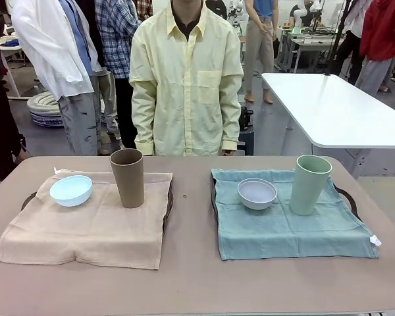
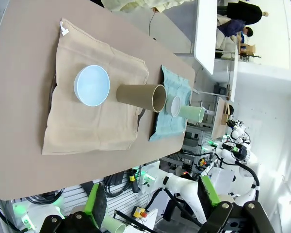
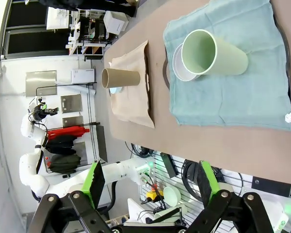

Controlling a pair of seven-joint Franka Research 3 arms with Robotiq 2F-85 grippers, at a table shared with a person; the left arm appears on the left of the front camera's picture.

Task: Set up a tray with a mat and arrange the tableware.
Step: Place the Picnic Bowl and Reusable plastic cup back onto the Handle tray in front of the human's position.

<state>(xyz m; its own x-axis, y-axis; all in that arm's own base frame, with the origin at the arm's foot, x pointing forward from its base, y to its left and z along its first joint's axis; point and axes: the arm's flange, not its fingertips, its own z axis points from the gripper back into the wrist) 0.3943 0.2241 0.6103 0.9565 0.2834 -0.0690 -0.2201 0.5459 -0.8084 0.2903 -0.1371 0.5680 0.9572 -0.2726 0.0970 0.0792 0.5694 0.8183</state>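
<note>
Front view: a brown table point(image 1: 197, 283) carries two dark trays, each almost hidden under a cloth mat. On the tan mat point(image 1: 85, 220) stand a pale blue bowl point(image 1: 71, 190) and a tan-brown cup point(image 1: 128, 178). On the teal mat point(image 1: 286, 220) stand a greyish white bowl point(image 1: 257, 193) and a pale green cup point(image 1: 310, 184). Bare tabletop runs along the near edge and between the mats. A person in a pale yellow shirt point(image 1: 186, 79) stands at the far edge.

Left wrist view: the left tool point(image 2: 153, 206) hangs released off the table's near edge, green pads wide apart; the scene lies sideways.

Right wrist view: the right tool point(image 3: 152, 187) is likewise released, off the near edge. The green cup partly hides the white bowl.
</note>
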